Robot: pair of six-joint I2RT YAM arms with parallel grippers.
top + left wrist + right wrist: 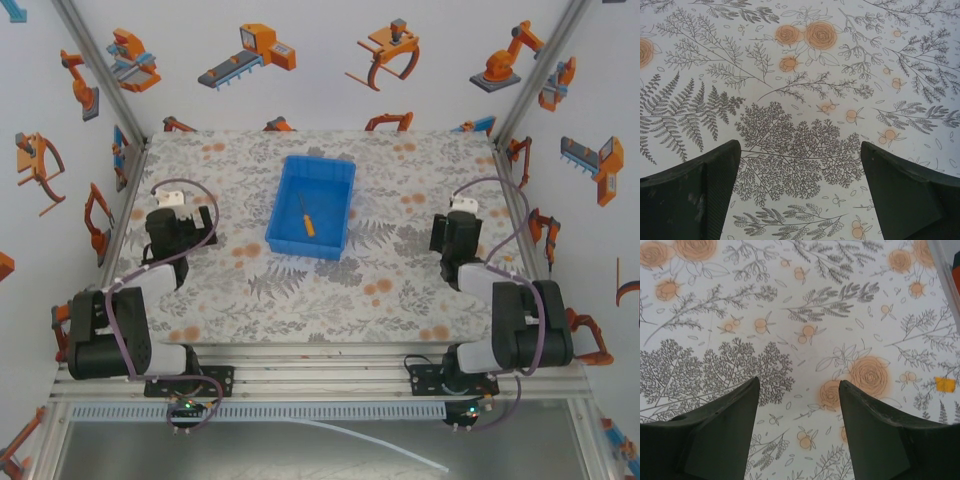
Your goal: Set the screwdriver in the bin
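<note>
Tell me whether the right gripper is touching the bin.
Apart. The top external view shows a wide stretch of printed mat between the right gripper and the bin. The right wrist view shows its jaws open over the mat.

You've got bench (330, 350) covered by floral-print mat (400, 200); blue bin (277, 207) sits on mat, mid-width, nearer far edge than near edge.

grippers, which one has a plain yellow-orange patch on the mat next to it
The right gripper: a solid yellow-orange rectangle lies on the mat right of its open jaws. Ahead of the left gripper the mat shows printed roses and ferns.
</note>
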